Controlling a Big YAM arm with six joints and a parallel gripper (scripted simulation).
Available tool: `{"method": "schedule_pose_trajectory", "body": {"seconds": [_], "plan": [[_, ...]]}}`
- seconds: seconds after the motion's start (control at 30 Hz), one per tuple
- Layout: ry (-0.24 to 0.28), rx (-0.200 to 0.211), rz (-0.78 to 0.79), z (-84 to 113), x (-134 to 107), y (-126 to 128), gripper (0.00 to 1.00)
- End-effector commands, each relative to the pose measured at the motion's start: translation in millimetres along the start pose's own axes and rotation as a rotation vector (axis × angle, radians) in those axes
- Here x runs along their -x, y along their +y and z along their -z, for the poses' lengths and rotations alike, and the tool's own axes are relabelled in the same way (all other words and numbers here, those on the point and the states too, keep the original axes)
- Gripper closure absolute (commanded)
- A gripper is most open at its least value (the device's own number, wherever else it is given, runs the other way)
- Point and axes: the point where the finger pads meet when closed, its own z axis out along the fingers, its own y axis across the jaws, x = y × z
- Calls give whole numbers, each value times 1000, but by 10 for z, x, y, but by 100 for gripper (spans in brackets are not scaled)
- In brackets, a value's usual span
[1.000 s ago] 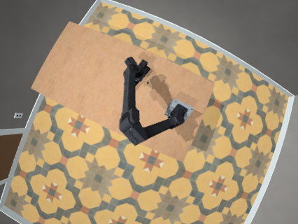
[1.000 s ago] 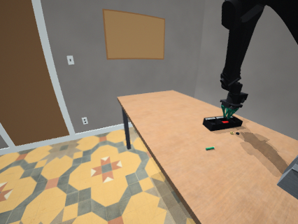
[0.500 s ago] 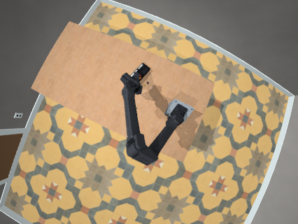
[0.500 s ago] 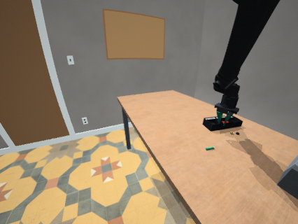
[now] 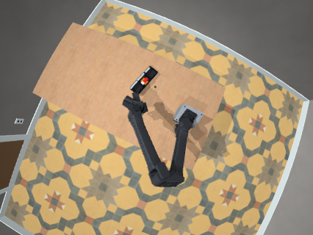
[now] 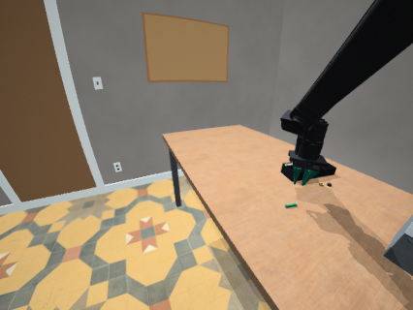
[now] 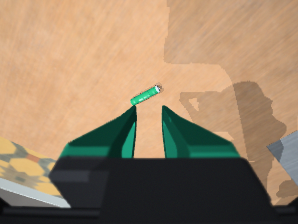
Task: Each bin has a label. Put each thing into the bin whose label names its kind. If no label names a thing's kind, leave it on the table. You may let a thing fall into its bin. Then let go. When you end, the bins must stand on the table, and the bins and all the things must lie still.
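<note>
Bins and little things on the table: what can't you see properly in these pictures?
- Black bin: labels too small in top view; arm hides most of it in exterior view.
- Two specks: too small to name.
- Green stick: kind unclear.
- Grey block: cut by exterior edge.
- Pincer: arm hides it in top view.

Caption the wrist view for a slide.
Claw hangs over the table, fingers narrowly apart and empty, a green cylinder lying just past the tips.
</note>
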Motion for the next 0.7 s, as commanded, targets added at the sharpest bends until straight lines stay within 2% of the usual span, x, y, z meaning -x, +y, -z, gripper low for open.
{"method": "schedule_pose_trajectory", "body": {"seconds": [0.0,0.23,0.3,0.37,0.4,0.53,0.67], "plan": [[-8,3,159,-1,-241,122,76],[-11,4,388,-10,-189,15,76],[-17,4,446,55,-129,173,76],[-17,4,446,55,-129,173,76],[-16,0,512,56,-129,187,76],[-13,-9,606,74,-113,238,76],[-7,-19,700,50,-171,150,76]]}}
